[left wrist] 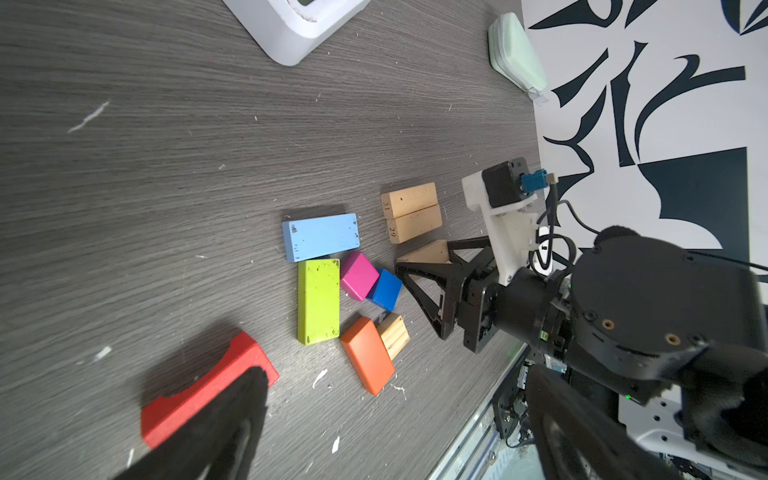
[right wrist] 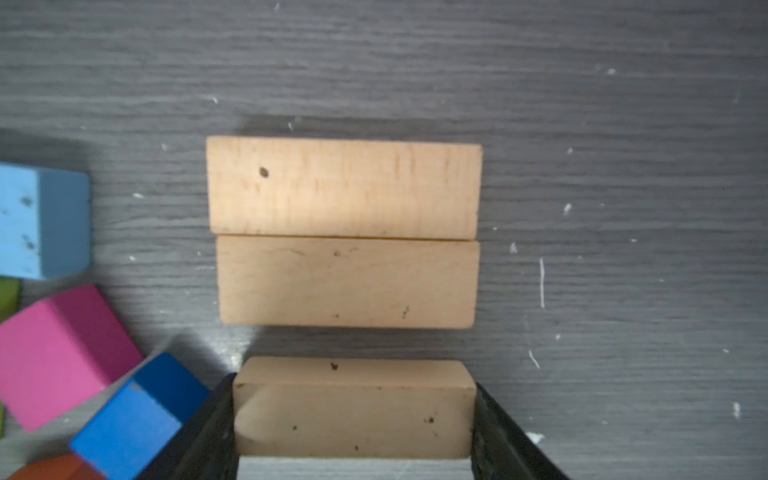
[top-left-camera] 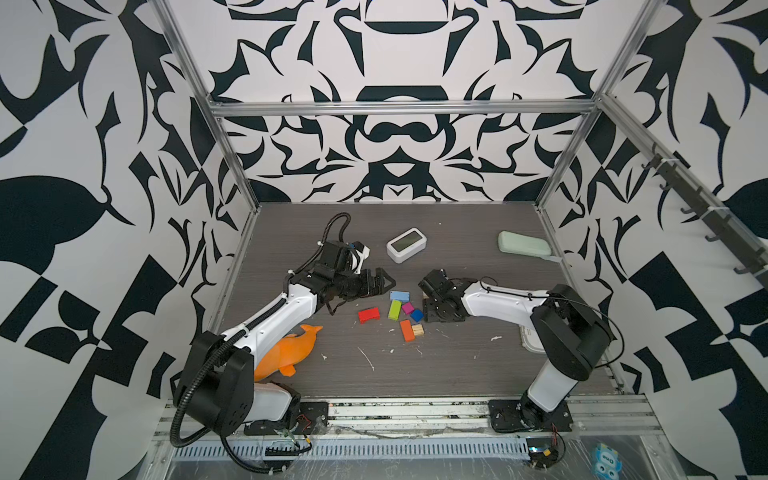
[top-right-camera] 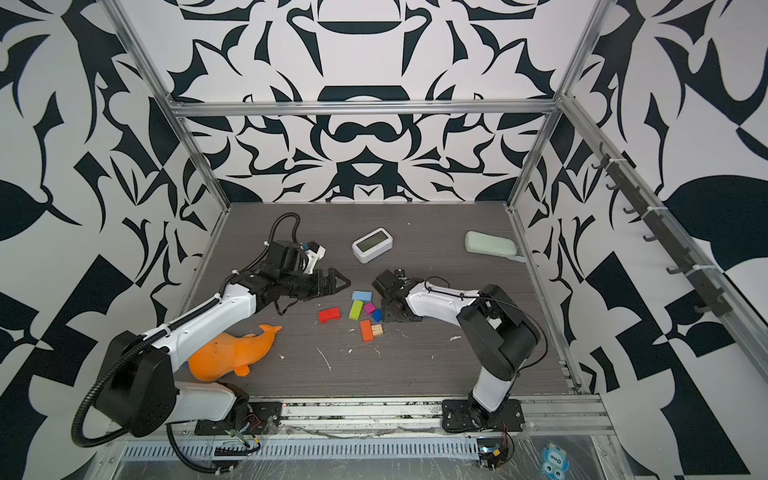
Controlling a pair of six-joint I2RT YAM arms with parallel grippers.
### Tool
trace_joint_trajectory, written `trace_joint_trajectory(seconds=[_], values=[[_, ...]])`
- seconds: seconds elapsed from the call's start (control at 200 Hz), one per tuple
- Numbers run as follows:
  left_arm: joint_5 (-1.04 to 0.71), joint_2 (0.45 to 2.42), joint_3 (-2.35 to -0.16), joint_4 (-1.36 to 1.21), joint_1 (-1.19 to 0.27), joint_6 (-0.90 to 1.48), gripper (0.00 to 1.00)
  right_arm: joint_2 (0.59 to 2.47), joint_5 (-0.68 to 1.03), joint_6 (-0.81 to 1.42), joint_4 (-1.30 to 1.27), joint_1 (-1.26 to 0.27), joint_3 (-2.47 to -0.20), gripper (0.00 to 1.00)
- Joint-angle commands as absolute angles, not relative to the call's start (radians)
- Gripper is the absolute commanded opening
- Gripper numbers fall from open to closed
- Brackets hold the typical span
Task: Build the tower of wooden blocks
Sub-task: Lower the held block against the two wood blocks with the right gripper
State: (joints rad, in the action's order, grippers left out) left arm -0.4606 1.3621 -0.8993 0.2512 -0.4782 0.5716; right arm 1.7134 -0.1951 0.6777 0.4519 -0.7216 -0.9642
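The right fingers (right wrist: 498, 432) clamp a tan bar (right wrist: 353, 411); the left fingers (left wrist: 216, 432), spread apart, hide part of the red block (left wrist: 183, 409).

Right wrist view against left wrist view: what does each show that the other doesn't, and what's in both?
Only the right wrist view: no object. Only the left wrist view: the red block, small tan block, white clock and mint case. Both: the fingers of the right gripper on the third tan bar, the two tan bars lying touching side by side, the light blue bar, magenta cube and dark blue cube.
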Motion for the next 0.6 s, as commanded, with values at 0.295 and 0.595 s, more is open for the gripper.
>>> trace_joint_trajectory(seconds=[0.295,0.595], values=[[-0.457,1.335,-0.909,0.282,-0.479,0.553,1.00,1.755,-0.222,0.681,0.477,-0.710,-1.017,0.74],[-0.454,1.331,-0.909,0.284,-0.479,0.552,1.00,1.753,-0.227,0.691,0.475,-0.698,-1.012,0.74]])
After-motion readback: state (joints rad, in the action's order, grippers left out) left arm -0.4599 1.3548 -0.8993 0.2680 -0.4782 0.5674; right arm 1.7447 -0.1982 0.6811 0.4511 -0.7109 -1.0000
